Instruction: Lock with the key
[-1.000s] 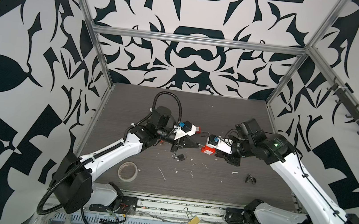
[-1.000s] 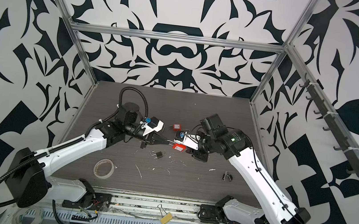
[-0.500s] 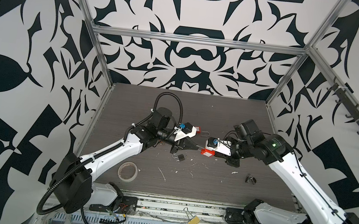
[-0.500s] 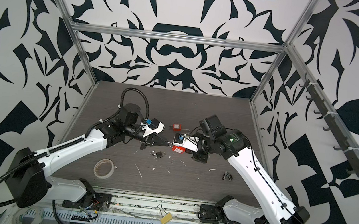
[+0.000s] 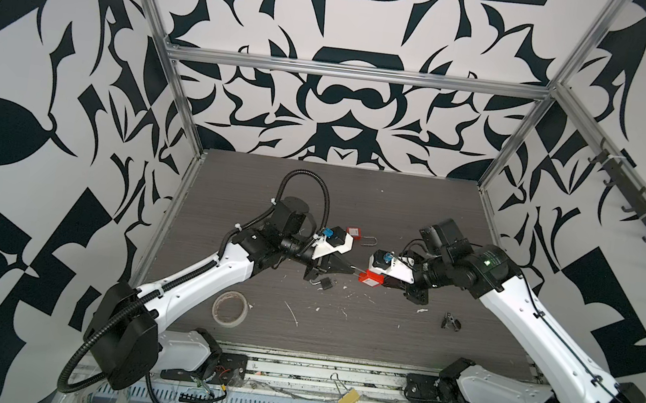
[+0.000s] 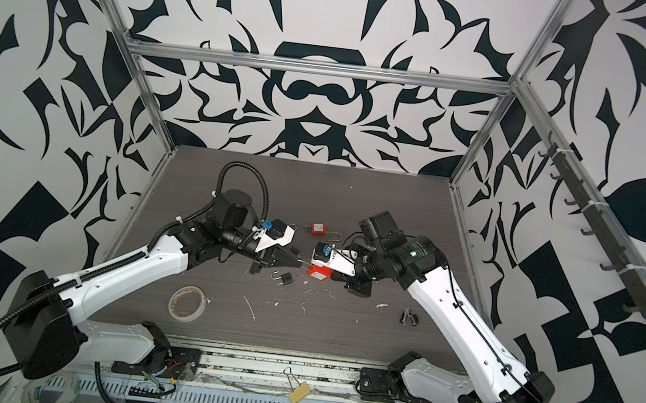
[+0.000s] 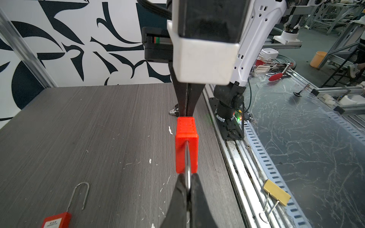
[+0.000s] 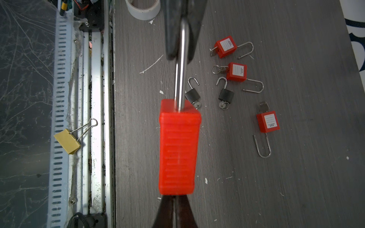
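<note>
Mid-air: L end effector pinches padlock shackle; R end effector clamped; labels illegible.

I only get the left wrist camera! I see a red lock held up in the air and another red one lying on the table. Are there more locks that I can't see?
Observer: Yes. Two small black padlocks lie on the table, shown in the right wrist view.
Kid: Are they clicked shut?
Observer: No, both shackles stand open.
Kid: Anything that isn't a lock?
Observer: A roll of tape lies near the table's front edge, left of the middle in both top views.
</note>
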